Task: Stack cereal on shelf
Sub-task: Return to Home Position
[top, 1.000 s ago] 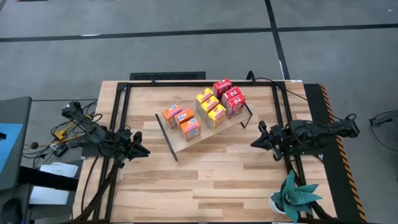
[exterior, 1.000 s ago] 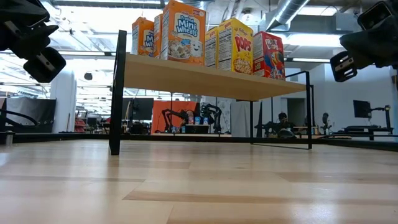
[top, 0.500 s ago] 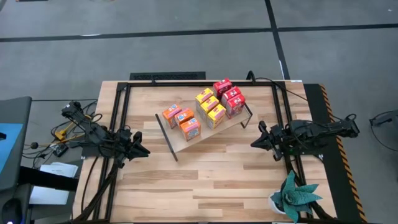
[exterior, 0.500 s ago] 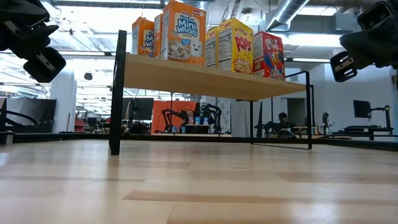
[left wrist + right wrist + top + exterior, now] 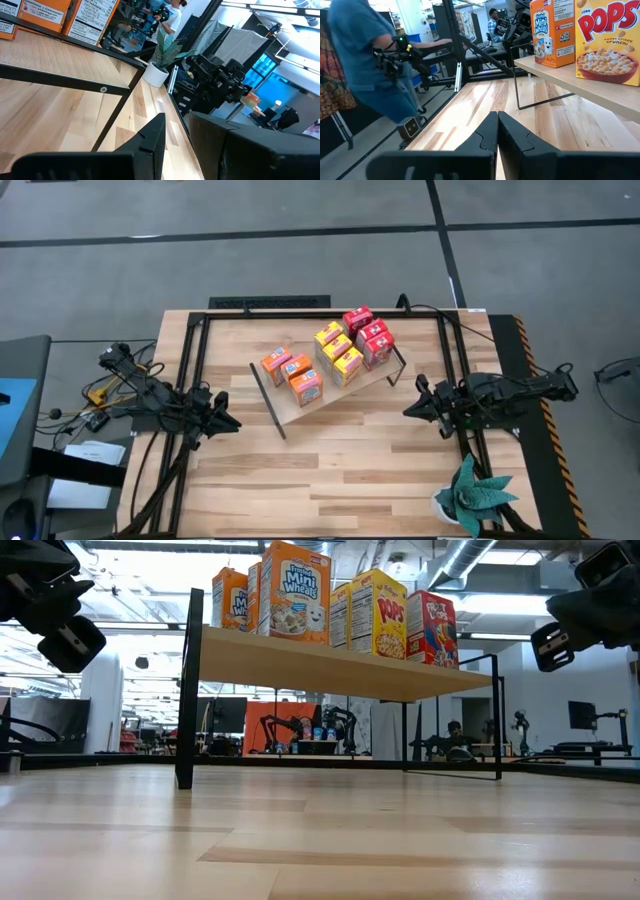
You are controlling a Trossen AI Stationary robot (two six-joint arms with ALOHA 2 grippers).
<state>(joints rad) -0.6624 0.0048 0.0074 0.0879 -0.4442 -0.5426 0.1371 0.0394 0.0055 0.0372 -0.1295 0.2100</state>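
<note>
The shelf (image 5: 288,413), a light-wood board on thin black rod frames, stands slantwise mid-table. On it the cereal boxes stand upright on their bottoms in three rows: orange (image 5: 292,370), yellow (image 5: 338,348) and red (image 5: 370,332); the low view shows their fronts (image 5: 296,590). My left gripper (image 5: 234,423) hovers level at the table's left, well short of the shelf, with a narrow gap between its fingers (image 5: 176,125) and nothing in it. My right gripper (image 5: 407,409) hovers level to the right of the shelf, its fingers shut together (image 5: 497,122) and empty.
A potted plant (image 5: 475,495) stands at the near right corner. Black rails (image 5: 190,380) frame the tabletop. Bare wood lies between the shelf and the near edge. A person in blue (image 5: 370,60) stands beyond the table's near edge.
</note>
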